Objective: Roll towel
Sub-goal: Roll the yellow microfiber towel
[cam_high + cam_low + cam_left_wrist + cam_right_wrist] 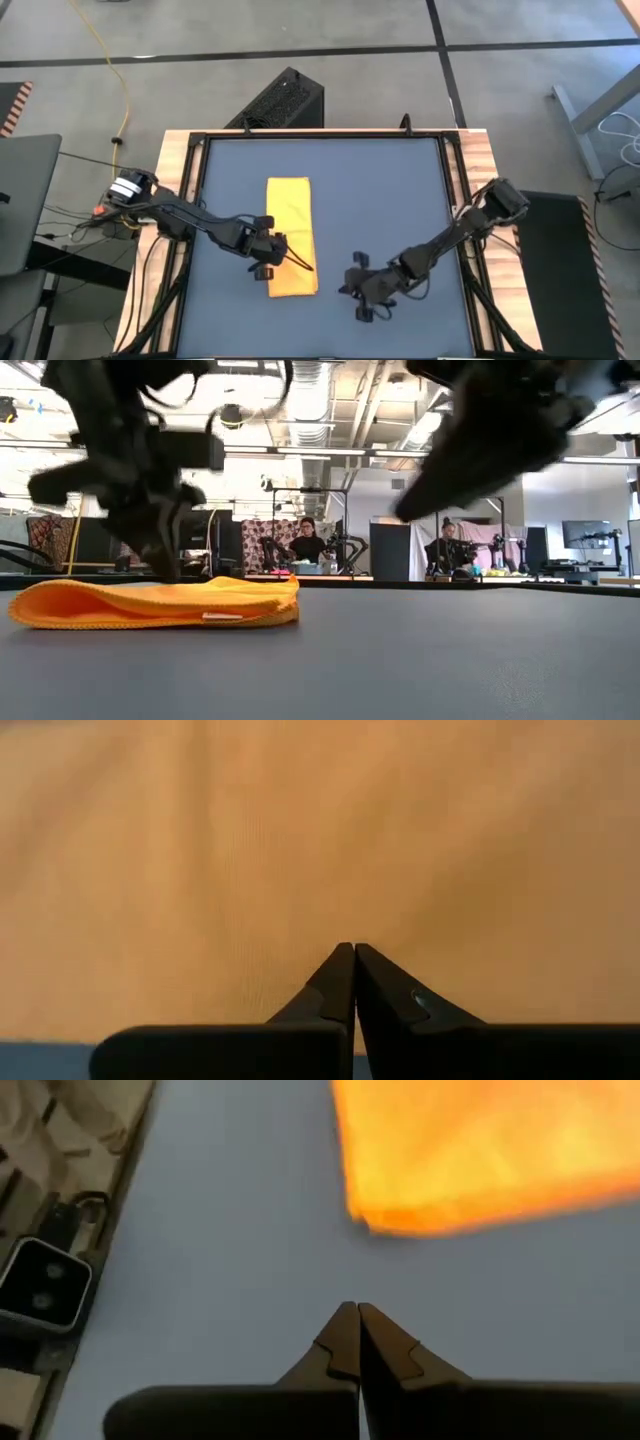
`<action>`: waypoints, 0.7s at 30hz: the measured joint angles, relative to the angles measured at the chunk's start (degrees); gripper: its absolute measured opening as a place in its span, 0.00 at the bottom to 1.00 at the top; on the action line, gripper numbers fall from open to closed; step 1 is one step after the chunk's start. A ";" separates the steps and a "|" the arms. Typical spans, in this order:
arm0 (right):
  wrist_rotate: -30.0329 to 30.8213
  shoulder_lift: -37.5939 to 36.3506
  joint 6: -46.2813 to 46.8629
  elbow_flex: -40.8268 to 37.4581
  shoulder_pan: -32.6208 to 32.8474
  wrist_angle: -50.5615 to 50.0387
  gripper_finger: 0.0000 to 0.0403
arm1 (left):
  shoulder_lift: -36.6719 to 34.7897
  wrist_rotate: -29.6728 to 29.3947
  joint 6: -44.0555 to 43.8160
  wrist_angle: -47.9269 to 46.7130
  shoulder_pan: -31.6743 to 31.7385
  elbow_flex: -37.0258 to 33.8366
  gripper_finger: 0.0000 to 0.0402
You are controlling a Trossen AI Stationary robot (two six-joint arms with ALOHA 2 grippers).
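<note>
While left gripper covers it, towel lies folded—edge hidden.

I count one folded yellow-orange cloth towel lying on one dark blue-grey tabletop. I have two dark arms, so two grippers: my left gripper and my right gripper. Beyond the table sit two people.

Ceiling strip lights are glowing bright in the low view, silhouetting 2 blurred arms. The towel is filling the left wrist view, soft and unfocused, and is glaring overexposed in the right wrist view.
</note>
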 joint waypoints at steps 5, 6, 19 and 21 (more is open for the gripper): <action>-2.81 2.57 -14.27 5.24 -1.66 -3.49 0.10 | -5.11 -5.30 -3.64 2.11 -2.06 0.02 0.00; -4.46 2.03 -16.95 5.25 -2.18 -4.24 0.12 | -6.23 -5.64 -4.23 2.42 -2.28 0.02 0.00; -14.51 0.84 -47.11 5.19 -6.10 -1.72 0.48 | -10.41 -2.97 -17.14 3.61 -17.42 0.09 0.20; -14.57 1.47 -48.22 5.19 -6.61 -0.40 0.51 | -10.41 -7.43 -19.42 3.55 -20.73 0.09 0.24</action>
